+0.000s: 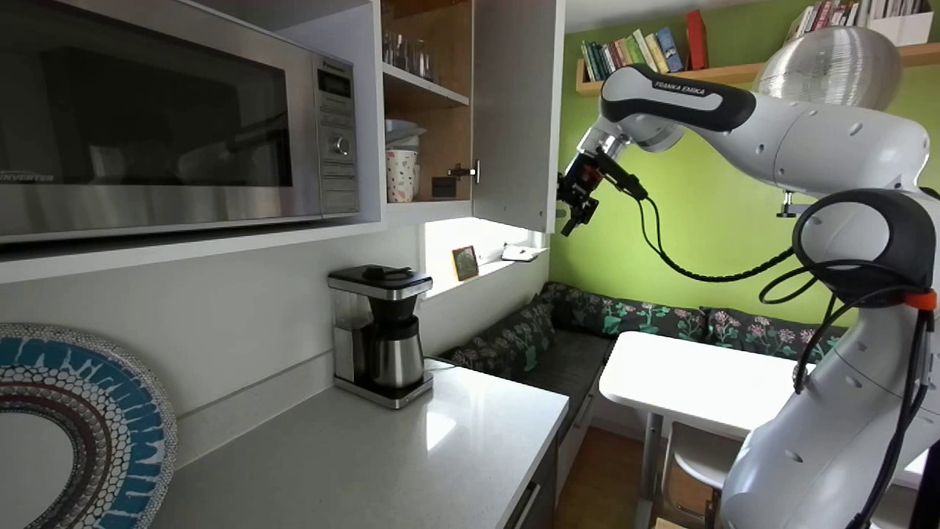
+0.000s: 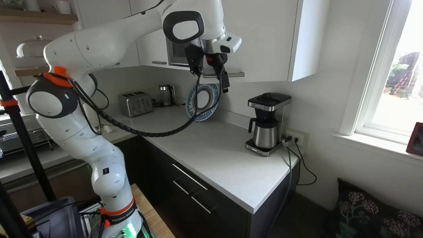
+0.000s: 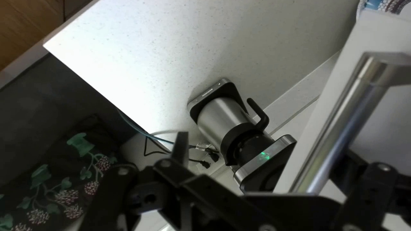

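1. Looking at the metal handle [image 3: 344, 128], running along the outer face of the white cabinet door [image 2: 261, 39] (showing in the wrist view and in an exterior view).
2. Finding the gripper [image 3: 261, 154] right beside that handle, with jaws spread wide and gripping nothing; leaving any contact unclear.
3. Seeing the same door standing open in an exterior view, baring a speckled cup [image 1: 401, 176] and glasses [image 1: 415, 59] while hiding the handle.
4. Spotting the coffee maker [image 3: 237, 134] below on the counter [image 3: 160, 64], glowing green only in the wrist view.
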You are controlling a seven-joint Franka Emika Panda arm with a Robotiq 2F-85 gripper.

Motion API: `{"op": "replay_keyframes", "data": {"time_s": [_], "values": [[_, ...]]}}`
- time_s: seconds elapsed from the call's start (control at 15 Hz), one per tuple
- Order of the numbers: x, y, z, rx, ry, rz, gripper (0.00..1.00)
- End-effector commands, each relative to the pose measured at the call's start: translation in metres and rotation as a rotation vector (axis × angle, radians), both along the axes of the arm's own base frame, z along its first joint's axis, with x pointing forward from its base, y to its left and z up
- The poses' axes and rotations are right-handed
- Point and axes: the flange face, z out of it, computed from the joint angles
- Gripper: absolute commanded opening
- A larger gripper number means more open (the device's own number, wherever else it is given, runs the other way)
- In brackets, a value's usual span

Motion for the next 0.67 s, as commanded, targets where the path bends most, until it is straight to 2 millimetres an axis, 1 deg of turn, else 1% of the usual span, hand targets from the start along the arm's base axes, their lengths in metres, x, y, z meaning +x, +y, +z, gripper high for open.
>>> {"op": "replay_keyframes", "data": {"time_s": [0.0,0.07,0.2,0.4,0.53,0.6], "values": [[-0.017,-0.037,-0.029,-0.087,0.084,0.025,1.00],[-0.024,-0.046,-0.028,-0.103,0.077,0.023,1.00],[-0.030,-0.057,-0.026,-0.114,0.046,0.014,1.00],[-0.030,-0.060,-0.028,-0.079,0.008,0.011,1.00],[-0.029,-0.061,-0.028,-0.083,0.012,0.013,1.00],[-0.029,-0.063,-0.026,-0.092,0.004,-0.015,1.00]]}}
